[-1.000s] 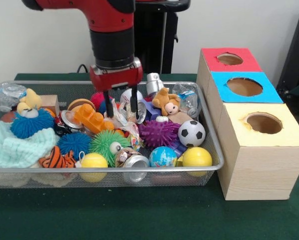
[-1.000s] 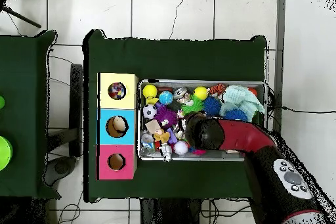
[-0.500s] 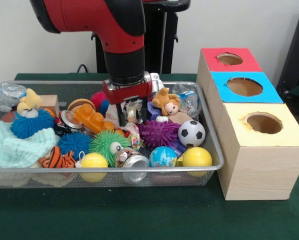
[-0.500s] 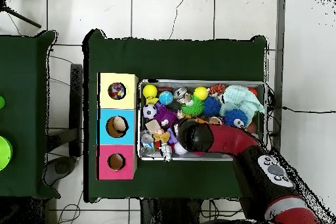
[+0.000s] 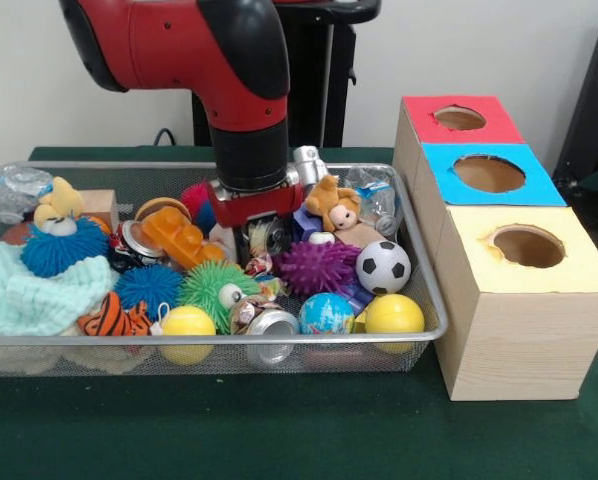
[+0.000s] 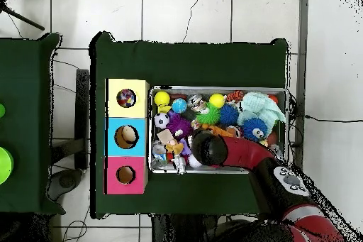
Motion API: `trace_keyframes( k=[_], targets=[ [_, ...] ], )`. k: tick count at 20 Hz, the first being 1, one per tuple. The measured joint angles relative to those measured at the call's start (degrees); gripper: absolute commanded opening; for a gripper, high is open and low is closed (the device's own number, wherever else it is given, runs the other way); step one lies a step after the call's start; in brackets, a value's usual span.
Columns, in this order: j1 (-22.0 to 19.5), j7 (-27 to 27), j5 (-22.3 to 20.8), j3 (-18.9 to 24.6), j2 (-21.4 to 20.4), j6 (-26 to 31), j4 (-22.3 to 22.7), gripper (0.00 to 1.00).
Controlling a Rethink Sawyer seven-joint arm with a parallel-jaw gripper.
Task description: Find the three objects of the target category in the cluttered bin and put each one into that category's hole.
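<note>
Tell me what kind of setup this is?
Likely a robotics lab sorting bench: a green-clothed table on a tiled floor, a wire bin full of mixed toys, and a wooden box with three colour-coded holes beside it.

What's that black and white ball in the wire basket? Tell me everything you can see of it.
The soccer ball is a small toy, white with black patches, smooth and glossy, whole as far as shows. It lies near the basket's end closest to the boxes, on top of the clutter. The purple spiky ball presses against one side, and a yellow ball sits just in front of it. From overhead it shows beside the basket's wall. The gripper is not touching it.
</note>
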Motion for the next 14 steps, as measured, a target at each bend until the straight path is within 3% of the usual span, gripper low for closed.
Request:
trace_keyframes(
  k=[3, 4, 14],
  targets=[
    [0.01, 0.0, -0.01, -0.2, 0.74, -0.28, -0.97, 1.0],
    [-0.04, 0.0, 0.0, -0.26, 1.2, -0.3, -1.87, 0.0],
    [-0.13, 0.0, -0.01, -0.23, 1.8, -0.25, -2.86, 0.0]
  ],
)
